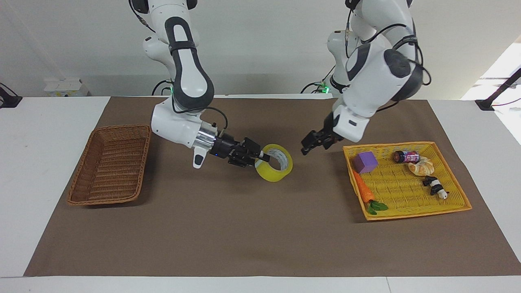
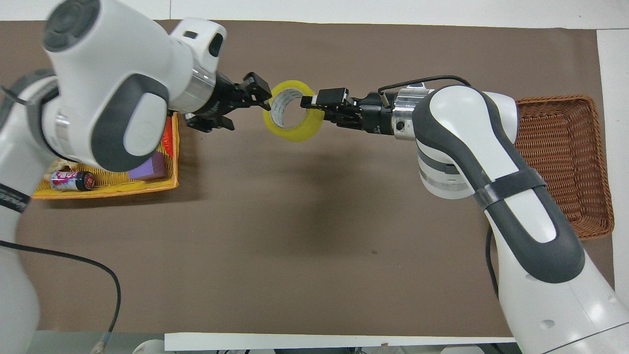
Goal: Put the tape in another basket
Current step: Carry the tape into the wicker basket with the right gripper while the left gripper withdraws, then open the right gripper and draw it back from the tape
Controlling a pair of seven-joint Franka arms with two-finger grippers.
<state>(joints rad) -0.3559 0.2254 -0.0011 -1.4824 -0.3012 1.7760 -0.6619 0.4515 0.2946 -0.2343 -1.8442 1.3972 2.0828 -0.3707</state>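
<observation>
The tape [image 1: 273, 174], a yellow roll with a pale core, hangs on edge above the brown mat, between the two baskets. My right gripper [image 1: 260, 158] is shut on the roll's rim at the side toward the brown wicker basket [image 1: 110, 167]. The overhead view shows the same grip [image 2: 314, 105] on the tape [image 2: 293, 133]. My left gripper [image 1: 310, 146] is open and empty in the air, over the mat between the tape and the yellow tray [image 1: 390, 143]. In the overhead view the left gripper [image 2: 245, 105] is just clear of the roll. The wicker basket [image 2: 560, 152] holds nothing.
The yellow tray [image 2: 98, 189] at the left arm's end of the table holds a purple block [image 1: 365, 162], a toy carrot [image 1: 363, 189], a small can [image 1: 406, 156], a bread roll [image 1: 422, 166] and a black-and-white toy [image 1: 434, 186].
</observation>
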